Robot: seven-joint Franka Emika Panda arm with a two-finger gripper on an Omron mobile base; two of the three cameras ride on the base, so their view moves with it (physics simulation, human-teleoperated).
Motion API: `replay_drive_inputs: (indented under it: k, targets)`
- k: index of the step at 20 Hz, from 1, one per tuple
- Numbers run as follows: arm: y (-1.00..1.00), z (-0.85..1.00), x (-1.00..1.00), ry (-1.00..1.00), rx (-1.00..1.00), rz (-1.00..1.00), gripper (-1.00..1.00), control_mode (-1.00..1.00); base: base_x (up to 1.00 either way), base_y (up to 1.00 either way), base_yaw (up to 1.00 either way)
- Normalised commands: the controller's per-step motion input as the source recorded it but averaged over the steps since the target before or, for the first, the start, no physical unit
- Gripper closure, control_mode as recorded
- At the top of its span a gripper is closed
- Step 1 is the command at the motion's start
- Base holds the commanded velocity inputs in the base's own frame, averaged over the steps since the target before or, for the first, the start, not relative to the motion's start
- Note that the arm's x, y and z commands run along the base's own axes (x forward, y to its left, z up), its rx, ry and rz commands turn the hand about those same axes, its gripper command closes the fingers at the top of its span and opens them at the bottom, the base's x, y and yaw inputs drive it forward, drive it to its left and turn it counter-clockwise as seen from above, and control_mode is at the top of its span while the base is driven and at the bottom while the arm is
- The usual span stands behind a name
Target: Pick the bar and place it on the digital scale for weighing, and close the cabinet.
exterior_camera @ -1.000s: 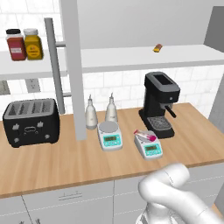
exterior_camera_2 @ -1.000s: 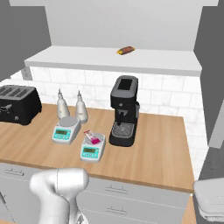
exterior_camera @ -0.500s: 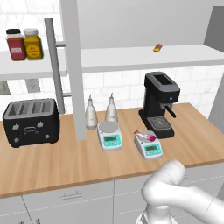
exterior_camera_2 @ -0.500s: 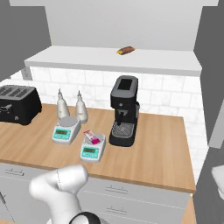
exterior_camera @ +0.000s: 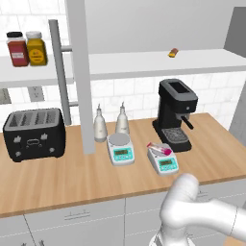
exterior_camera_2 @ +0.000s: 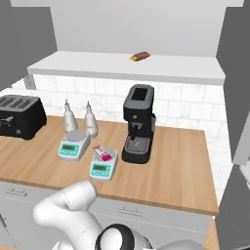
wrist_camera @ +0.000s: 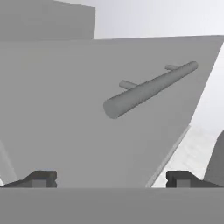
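The arm has swung lower and rightward over the last second, away from the counter. The bar (exterior_camera: 159, 148) lies on the scale (exterior_camera: 163, 160) by the coffee machine (exterior_camera: 176, 114). The gripper (wrist_camera: 111, 178), fingers spread wide and empty, faces a cabinet door (wrist_camera: 109, 118) and its handle (wrist_camera: 148, 89). Pushing off-centre could make it glance off, leaving the door ajar.
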Motion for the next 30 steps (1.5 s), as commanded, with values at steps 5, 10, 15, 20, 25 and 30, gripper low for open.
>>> replay_drive_inputs:
  k: [5,10,15,20,25,30]
  targets:
    - [0.55,0.71,0.15,-0.23,0.0,0.01,-1.0,-1.0,0.0,0.0,0.0]
    - [0.99,0.59,0.14,-0.19,-0.05,0.0,-1.0,-1.0,0.0,0.0,0.0]
    - [1.0,0.29,0.21,-0.1,-0.11,-0.02,-1.0,-1.0,0.0,0.0,0.0]
    - [1.0,0.0,0.68,0.15,-0.17,-0.07,-1.0,-1.0,0.0,0.0,0.0]
    - [1.0,0.03,0.66,0.31,-0.16,-0.15,-1.0,-1.0,0.0,0.0,0.0]
    - [0.89,0.14,0.71,0.25,-0.13,-0.18,-1.0,-1.0,0.0,0.0,0.0]
